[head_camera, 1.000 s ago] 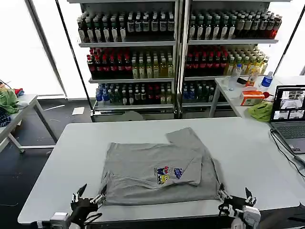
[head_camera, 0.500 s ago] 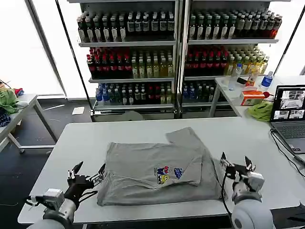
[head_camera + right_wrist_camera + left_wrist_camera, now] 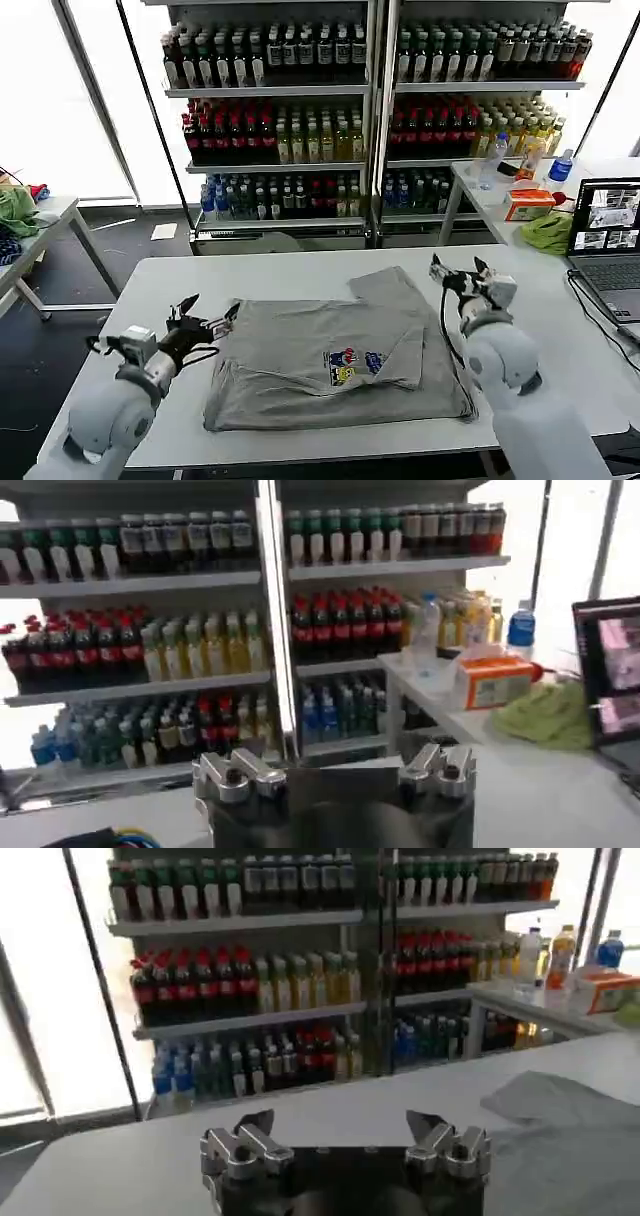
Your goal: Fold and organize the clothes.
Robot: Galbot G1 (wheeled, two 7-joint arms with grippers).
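Both the left gripper (image 3: pixel 208 322) and right gripper (image 3: pixel 460 272), fingers apart, flank the grey T-shirt (image 3: pixel 330 365); uneven grabs could undo its fold

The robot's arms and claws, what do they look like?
The arms are fat, smooth and light grey, like rounded tubes. The left gripper and the right gripper are small black and silver claws, each with two thin pointed fingers. A black cable runs down beside the right arm. Up close, the left claw's fingers are silver metal blocks with round screws.
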